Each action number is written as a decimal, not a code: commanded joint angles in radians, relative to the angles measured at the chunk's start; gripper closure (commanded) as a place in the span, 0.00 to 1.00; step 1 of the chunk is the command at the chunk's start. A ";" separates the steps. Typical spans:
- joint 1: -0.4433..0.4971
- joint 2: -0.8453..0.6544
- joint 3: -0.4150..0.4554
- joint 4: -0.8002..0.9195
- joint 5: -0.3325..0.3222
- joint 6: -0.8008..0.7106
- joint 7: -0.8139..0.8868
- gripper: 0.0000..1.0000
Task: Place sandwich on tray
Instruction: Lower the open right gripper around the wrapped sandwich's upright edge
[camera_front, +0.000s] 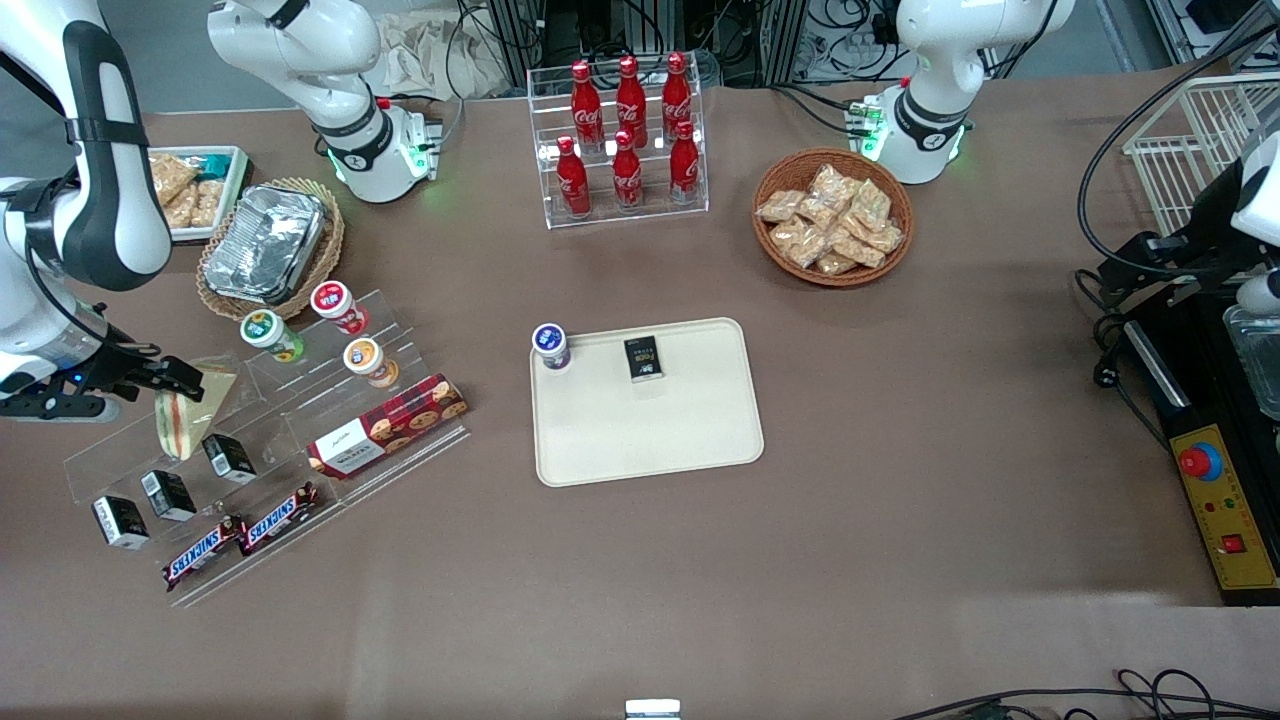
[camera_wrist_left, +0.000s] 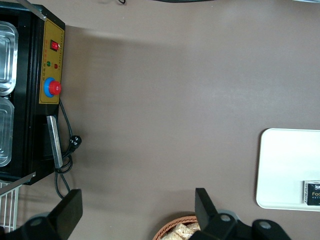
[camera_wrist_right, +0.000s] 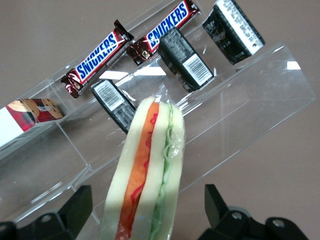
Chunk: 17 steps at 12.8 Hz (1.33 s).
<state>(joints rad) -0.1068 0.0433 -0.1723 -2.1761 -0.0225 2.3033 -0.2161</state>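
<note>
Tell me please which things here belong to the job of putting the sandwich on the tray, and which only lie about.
Job:
triangular plastic-wrapped sandwich on the clear stepped shelf
flat cream-beige tray
right arm's open claw, fingers either side of the sandwich

Lying about:
red cola bottles
wicker basket of snack packets
Snickers bars
foil container

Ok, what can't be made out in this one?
- Sandwich: one end runs out of frame in the right wrist view; in the front view the gripper covers one corner.
- Gripper: open astride the sandwich; whether a finger touches it is unclear.
- Tray: cut off by the frame edge in the left wrist view.
- Box on the tray: label too small to read.
</note>
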 joint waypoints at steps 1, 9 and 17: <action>0.016 -0.023 -0.001 -0.030 0.015 0.022 0.033 0.08; 0.016 0.018 -0.001 -0.030 0.015 0.041 0.037 0.66; 0.039 0.003 0.004 0.011 0.012 0.030 0.018 1.00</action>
<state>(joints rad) -0.0806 0.0505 -0.1696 -2.1908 -0.0222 2.3285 -0.1862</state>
